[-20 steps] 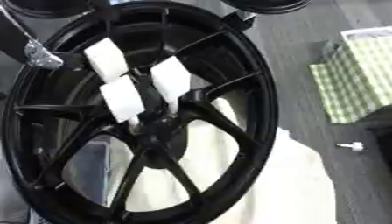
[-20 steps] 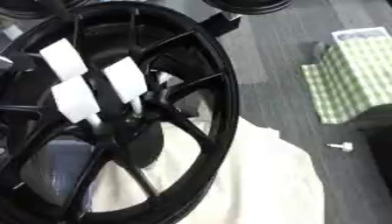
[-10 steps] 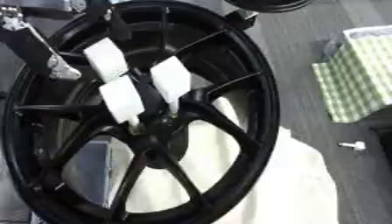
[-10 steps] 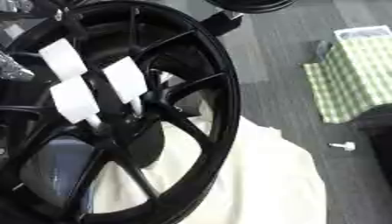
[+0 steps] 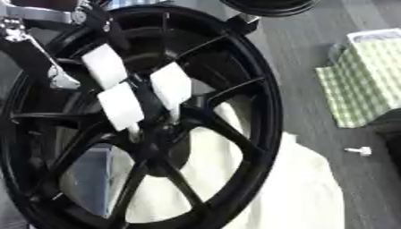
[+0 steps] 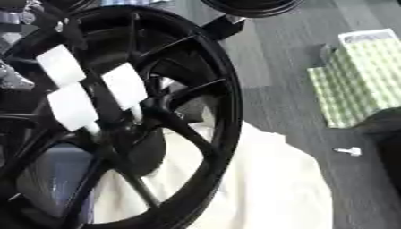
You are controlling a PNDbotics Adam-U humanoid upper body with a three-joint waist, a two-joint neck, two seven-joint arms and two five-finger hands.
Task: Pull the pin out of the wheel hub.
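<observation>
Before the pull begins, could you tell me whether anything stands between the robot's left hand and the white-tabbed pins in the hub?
Nothing visible does. The left hand sits at the upper left of the wheel, beside the nearest white-tabbed pin, with only a bare gap between them. The pins stick out of the hub uncovered.

We look down on a grey wood-grain plank floor. A cream-white cloth is spread over its lower part. At the right edge lies a green-and-white checked fabric, with a white printed box at its far end. Near its lower corner a small white object rests on the floor.
</observation>
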